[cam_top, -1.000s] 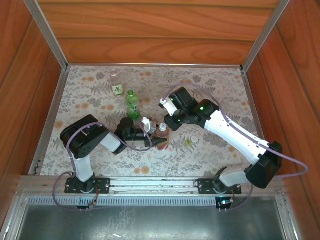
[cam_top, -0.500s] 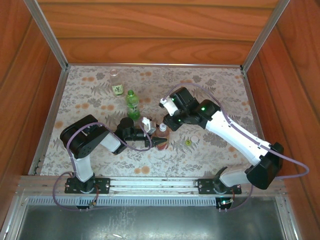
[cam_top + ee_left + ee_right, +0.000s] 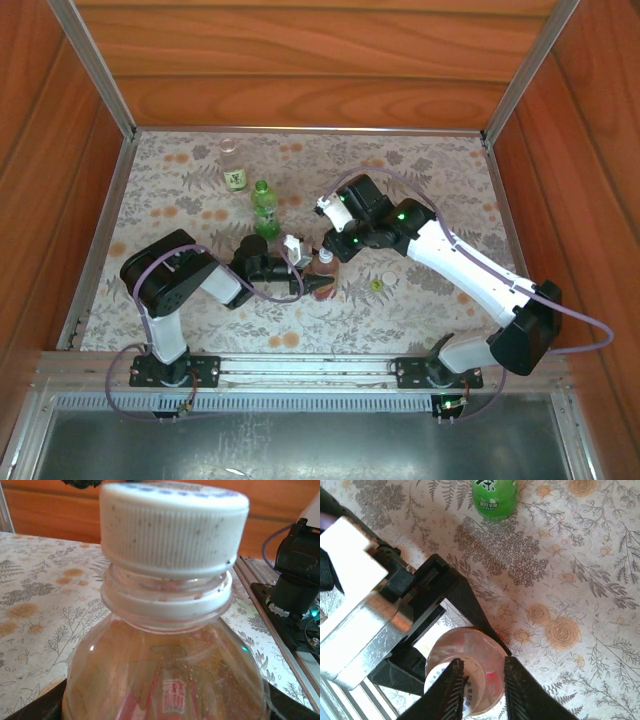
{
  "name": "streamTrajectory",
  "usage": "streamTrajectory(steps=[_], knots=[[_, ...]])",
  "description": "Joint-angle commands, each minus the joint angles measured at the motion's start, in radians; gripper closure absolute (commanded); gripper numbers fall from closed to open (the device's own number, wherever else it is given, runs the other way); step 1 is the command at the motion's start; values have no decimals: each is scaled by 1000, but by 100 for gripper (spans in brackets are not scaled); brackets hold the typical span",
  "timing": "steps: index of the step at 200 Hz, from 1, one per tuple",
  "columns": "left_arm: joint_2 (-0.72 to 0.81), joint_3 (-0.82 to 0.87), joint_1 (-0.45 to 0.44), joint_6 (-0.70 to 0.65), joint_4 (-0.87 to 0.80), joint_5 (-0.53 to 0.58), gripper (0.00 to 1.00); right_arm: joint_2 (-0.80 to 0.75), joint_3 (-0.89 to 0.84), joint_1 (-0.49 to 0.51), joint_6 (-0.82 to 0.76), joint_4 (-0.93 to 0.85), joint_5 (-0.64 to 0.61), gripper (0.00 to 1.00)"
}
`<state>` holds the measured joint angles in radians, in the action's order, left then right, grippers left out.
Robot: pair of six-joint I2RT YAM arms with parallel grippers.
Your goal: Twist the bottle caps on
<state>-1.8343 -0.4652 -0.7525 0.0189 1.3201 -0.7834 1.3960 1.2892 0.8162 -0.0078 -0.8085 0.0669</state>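
The reddish-amber bottle (image 3: 320,283) stands upright near the table's middle with my left gripper (image 3: 316,286) shut on its body. A white cap (image 3: 172,525) sits on its neck, above the bottle (image 3: 165,680) and left gripper (image 3: 165,711). My right gripper (image 3: 325,256) hangs slightly off-centre above that cap. From the right wrist, its jaws (image 3: 482,690) are apart: one finger overlaps the white cap (image 3: 472,682), the other lies over the bottle's shoulder (image 3: 492,655). The green bottle (image 3: 263,205) and the clear labelled bottle (image 3: 233,170) stand uncapped behind. A yellow-green cap (image 3: 377,286) and a pale cap (image 3: 390,275) lie to the right.
Wooden walls enclose the floral tablecloth (image 3: 430,180). The green bottle (image 3: 495,497) stands just beyond the left gripper's black fingers (image 3: 467,605). A metal rail (image 3: 310,368) runs along the near edge.
My right arm has shifted slightly left over the amber bottle. The left arm and the bottles have not moved.
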Motion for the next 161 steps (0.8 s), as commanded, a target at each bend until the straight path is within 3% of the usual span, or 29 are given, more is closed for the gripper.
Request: streamTrajectory(steps=[1,30,53,114,161], knots=[[-20,9,8,12,-67,-21,40,4,28,1,15,-77,46,66],[-26,10,10,10,-67,-20,40,0,74,40,3,-93,-47,55],[-20,13,11,11,-67,-20,40,9,78,74,-12,-114,-121,52],[-28,8,12,15,-66,-24,40,51,111,121,-20,-121,-153,53],[-24,9,11,19,-67,-23,40,63,91,121,-21,-112,-175,64]])
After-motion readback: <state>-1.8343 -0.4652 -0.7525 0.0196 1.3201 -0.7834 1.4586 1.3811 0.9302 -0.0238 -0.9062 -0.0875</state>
